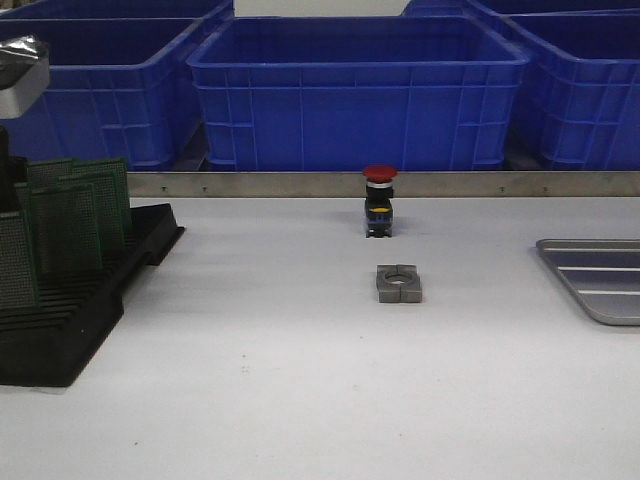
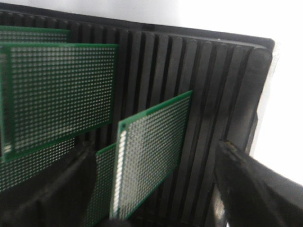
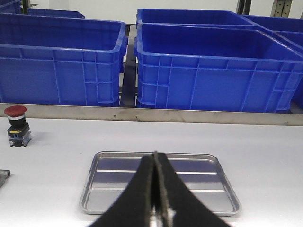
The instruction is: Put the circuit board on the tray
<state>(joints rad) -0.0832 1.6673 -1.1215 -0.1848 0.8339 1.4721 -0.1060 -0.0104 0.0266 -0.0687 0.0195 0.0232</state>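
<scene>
Several green perforated circuit boards (image 1: 75, 215) stand upright in a black slotted rack (image 1: 90, 310) at the table's left. In the left wrist view my left gripper (image 2: 156, 189) is open just above the rack (image 2: 213, 85). Its fingers (image 2: 251, 184) stand either side of one tilted circuit board (image 2: 151, 151) without touching it. The silver-grey ribbed tray (image 1: 595, 278) lies empty at the table's right edge. In the right wrist view my right gripper (image 3: 155, 158) is shut and empty, hovering over the near side of the tray (image 3: 199, 182).
A red-capped push button (image 1: 379, 200) and a grey metal block (image 1: 398, 283) stand in the table's middle. Large blue plastic bins (image 1: 355, 90) line the back behind a metal rail (image 1: 450, 184). Part of my left arm (image 1: 20, 70) shows at the left edge.
</scene>
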